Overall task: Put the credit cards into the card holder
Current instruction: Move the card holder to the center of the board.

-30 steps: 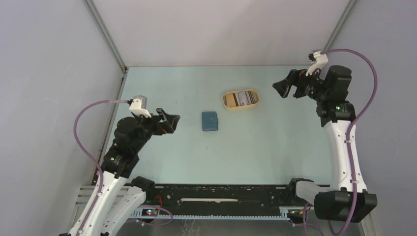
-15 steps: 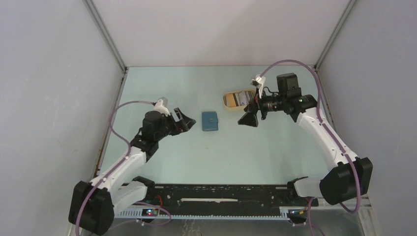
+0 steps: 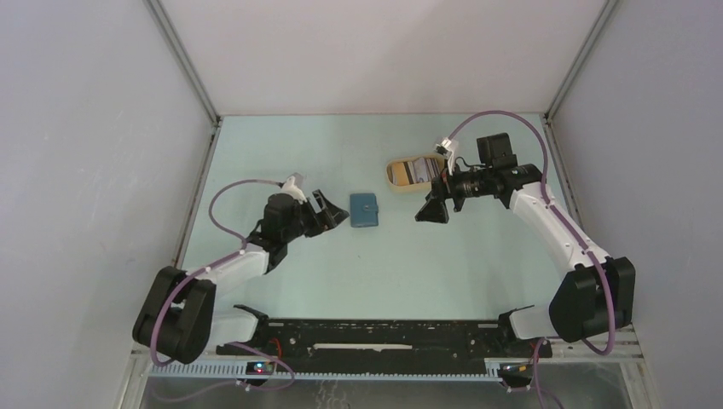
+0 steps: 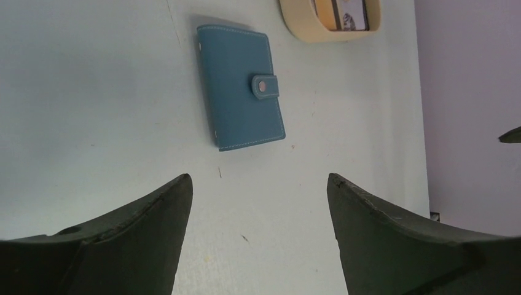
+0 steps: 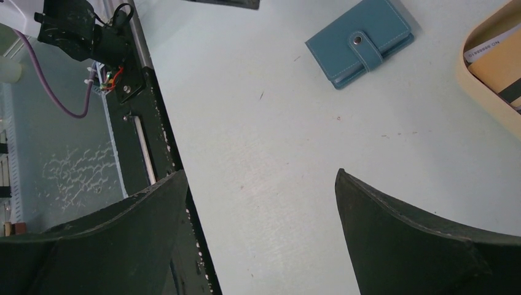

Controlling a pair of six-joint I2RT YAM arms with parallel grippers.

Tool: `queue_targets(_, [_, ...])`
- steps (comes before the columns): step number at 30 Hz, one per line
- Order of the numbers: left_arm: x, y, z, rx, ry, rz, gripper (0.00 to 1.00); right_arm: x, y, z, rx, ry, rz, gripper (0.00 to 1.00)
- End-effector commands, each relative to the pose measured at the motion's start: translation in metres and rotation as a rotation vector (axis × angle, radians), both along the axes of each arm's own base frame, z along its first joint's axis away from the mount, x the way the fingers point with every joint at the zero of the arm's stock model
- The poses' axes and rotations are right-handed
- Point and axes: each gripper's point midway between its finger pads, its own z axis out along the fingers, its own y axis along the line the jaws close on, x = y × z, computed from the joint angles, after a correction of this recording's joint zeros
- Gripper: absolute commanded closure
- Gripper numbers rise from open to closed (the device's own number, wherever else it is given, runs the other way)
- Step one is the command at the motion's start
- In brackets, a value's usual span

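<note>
A small teal-blue rectangular folding wallet [image 4: 236, 86] with pale stitching along its edges is seen lying flat on the pale table [image 4: 92, 92]. It is folded shut, with its snap tab wrapped over one long edge and fastened by a round metal stud. It is set slightly askew. Small thin flat cards [image 3: 418, 171], whitish, grey and dark faced, are gathered inside a tan oval tray [image 3: 415, 187]. The tray is placed near the wallet but apart from it, further back and to the right.
</note>
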Motion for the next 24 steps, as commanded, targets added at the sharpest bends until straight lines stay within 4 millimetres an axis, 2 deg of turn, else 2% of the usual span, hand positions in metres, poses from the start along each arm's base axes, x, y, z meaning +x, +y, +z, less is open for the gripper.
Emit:
queue_targets(1, [0.006, -0.016, 0.003, -0.039, -0.014, -0.027, 0.15, 0.001, 0.0, 0.004, 0.006, -0.03, 0.011, 0.0])
queue_targets(7, [0.01, -0.02, -0.013, -0.016, 0.03, 0.004, 0.18, 0.003, 0.0, 0.0, 0.002, -0.02, 0.008, 0.0])
queue_targets(13, [0.016, -0.029, -0.034, 0.023, 0.124, 0.044, 0.27, 0.003, 0.001, -0.003, 0.0, -0.005, 0.01, 0.0])
queue_targets(19, [0.034, -0.031, -0.044, 0.091, 0.142, 0.074, 0.29, 0.002, 0.002, -0.003, 0.004, -0.002, 0.016, 0.0])
queue_targets(24, [0.047, -0.032, -0.055, 0.154, 0.161, 0.069, 0.34, 0.001, 0.002, -0.003, 0.005, 0.0, 0.019, 0.0])
